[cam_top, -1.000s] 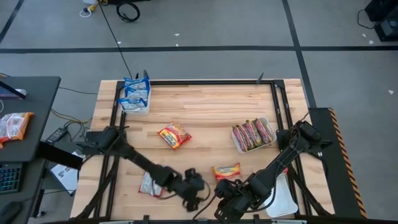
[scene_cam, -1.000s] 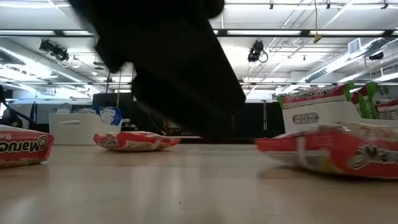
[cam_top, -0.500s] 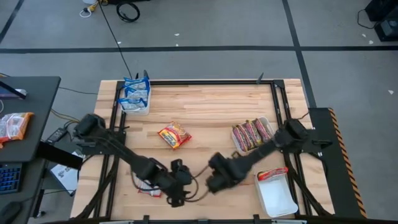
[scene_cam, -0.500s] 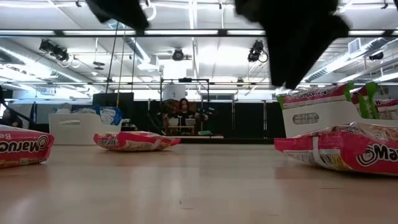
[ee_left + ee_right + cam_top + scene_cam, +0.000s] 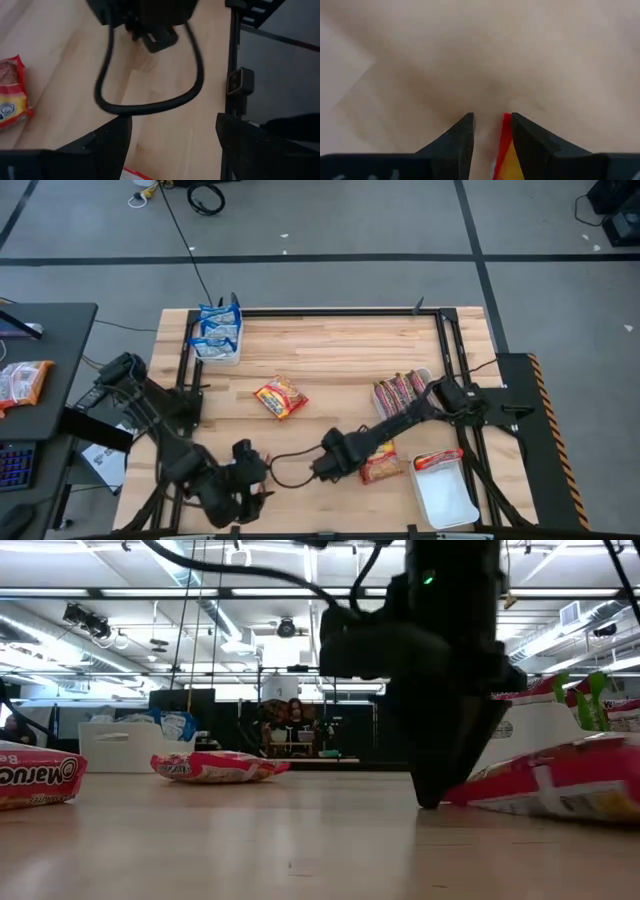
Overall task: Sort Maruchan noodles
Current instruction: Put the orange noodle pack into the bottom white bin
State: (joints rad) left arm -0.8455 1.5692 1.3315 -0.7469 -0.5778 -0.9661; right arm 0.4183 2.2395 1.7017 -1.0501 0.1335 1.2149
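The Maruchan noodles are flat plastic packets. A red-yellow one (image 5: 384, 464) lies flat near the table's middle front. My right gripper (image 5: 350, 465) points straight down at its left edge, fingertips at the table (image 5: 430, 798), open, and that edge shows between the fingers (image 5: 492, 125). Another red-yellow packet (image 5: 280, 397) lies farther back. A third (image 5: 35, 775) lies at the near left, under my left gripper (image 5: 252, 480), which hangs above it, open and holding nothing. My right gripper comes from above, pointing down, and stands astride the packet's left edge (image 5: 505, 131). That edge lies against the inner side of one finger (image 5: 522, 137); the other finger (image 5: 462, 137) stands apart from it. The packet lies on the table.
A white tray (image 5: 232, 352) at the far left holds blue packets. A second tray (image 5: 432, 376) right of centre holds red ones. A third (image 5: 448, 502) at the near right holds one red packet (image 5: 438, 459). Black frame rails run along the table's edges.
My right gripper has gone from the near edge toward the table's middle and down, tipping until it points straight down at the red-yellow packet's left edge. That packet has slid a little toward the right edge. My left gripper has risen and drawn back toward the left edge.
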